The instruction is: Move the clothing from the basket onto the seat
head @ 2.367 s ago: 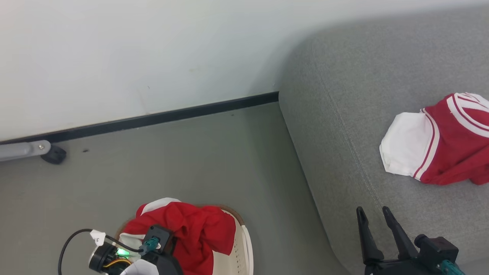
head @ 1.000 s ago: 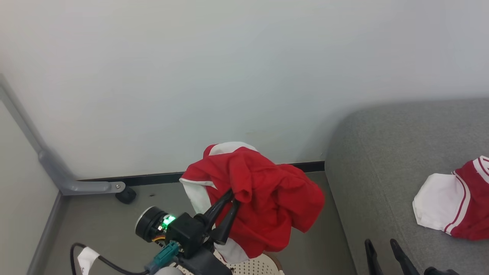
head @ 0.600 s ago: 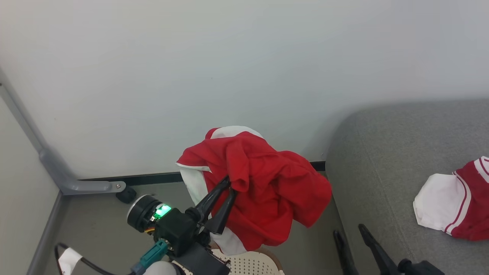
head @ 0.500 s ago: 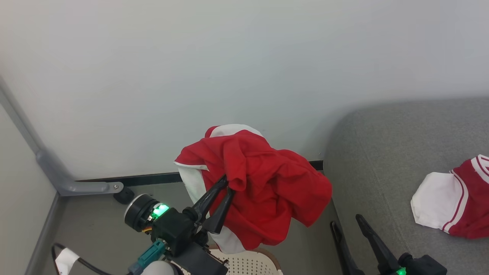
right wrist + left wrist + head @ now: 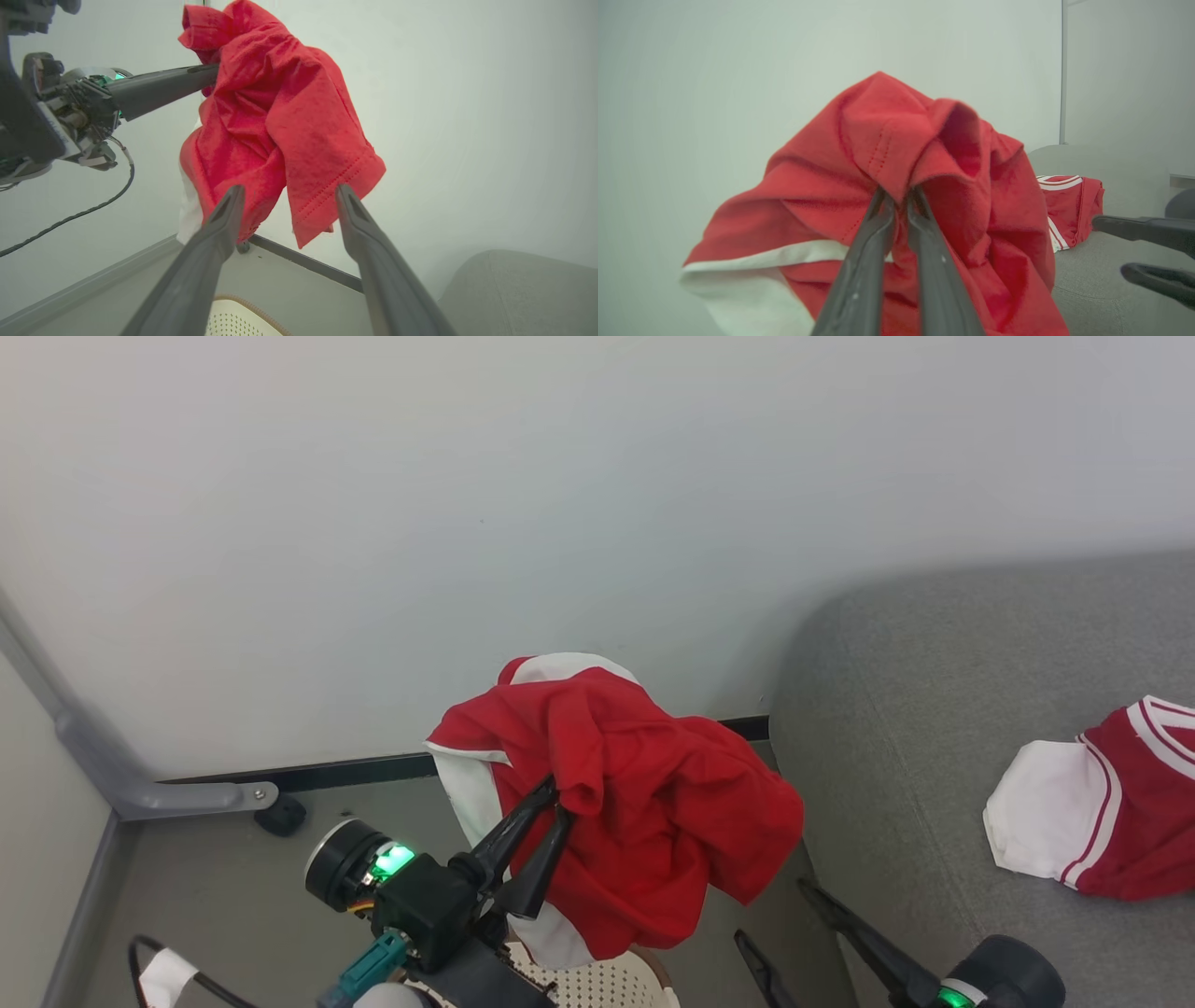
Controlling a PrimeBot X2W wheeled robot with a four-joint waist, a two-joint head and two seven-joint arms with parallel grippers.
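red garment [image 5: 644,812] is lifted clear of the basket [image 5: 602,987]; the basket's perforated top shows just below it at the bottom edge of the head view. left gripper [image 5: 553,796] is clenched on a bunched fold high on the garment, fingers nearly together with fabric pinched between them. rest of the cloth, incl. a white panel, drapes down either side of the fingers. garment hangs in front of the wall [image 5: 373,523], left of the seat [image 5: 915,709], not over it. right gripper [image 5: 771,911] is spread wide, holding nothing, tips just beside the garment's lower hem. in the right wrist view the hem hangs in line with the gap between its fingers, can't tell if it touches. second red-and-white garment [image 5: 1088,812] lies crumpled on the seat, well apart from the held one. grey floor [image 5: 215,896], black skirting [image 5: 308,773] along the wall, grey metal leg [image 5: 140,793] with a black caster [image 5: 280,815] at far left.
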